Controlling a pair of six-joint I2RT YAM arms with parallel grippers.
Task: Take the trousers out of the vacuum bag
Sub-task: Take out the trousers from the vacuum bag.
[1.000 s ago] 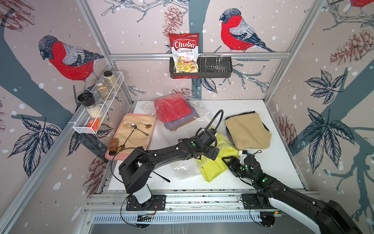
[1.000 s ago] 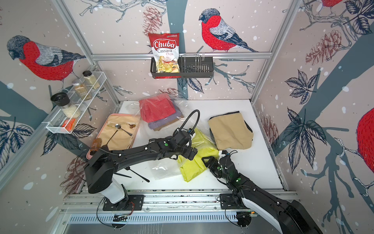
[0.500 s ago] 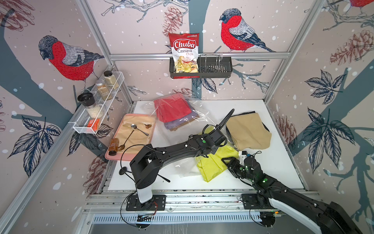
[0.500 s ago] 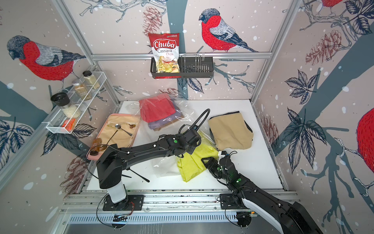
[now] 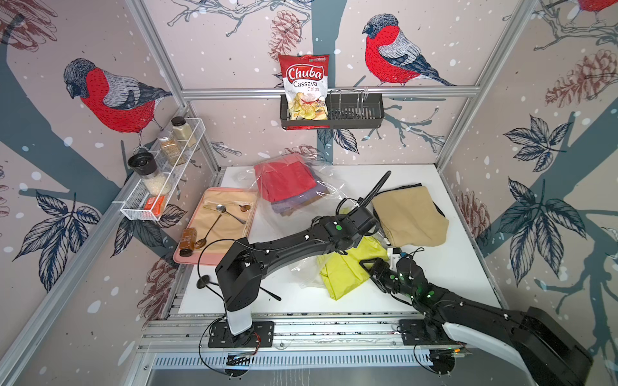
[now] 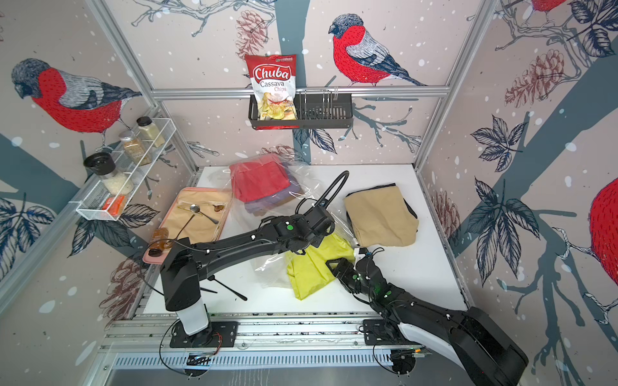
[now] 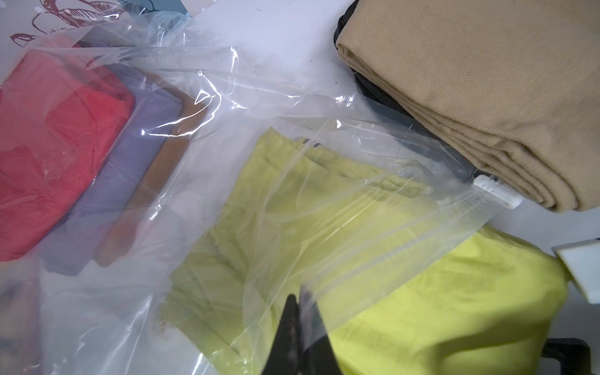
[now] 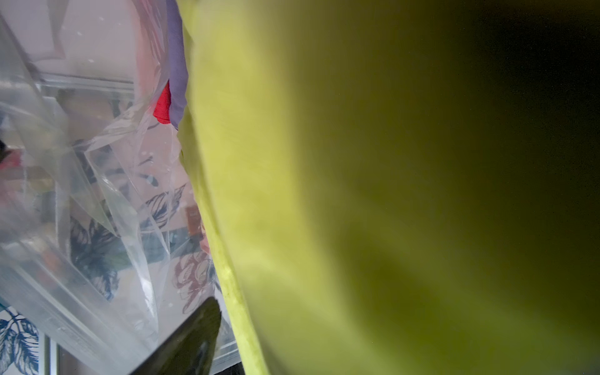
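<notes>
- The vacuum bag is shown clear, with a white clip on its zip strip.
- Inside the bag, red trousers, purple trousers and mustard-brown trousers are seen.
- Yellow-green trousers are shown plain, without pattern.
- Tan trousers are laid over black trousers.
- The tray is coloured pink and lined with beige cloth.
- The chips packet is printed red and white.
- The table is seen as white.
- The walls are patterned pale pink, with red-and-grey birds, navy leaves, brown pine cones and white flecks.
- The left arm and right arm are finished in black.
</notes>
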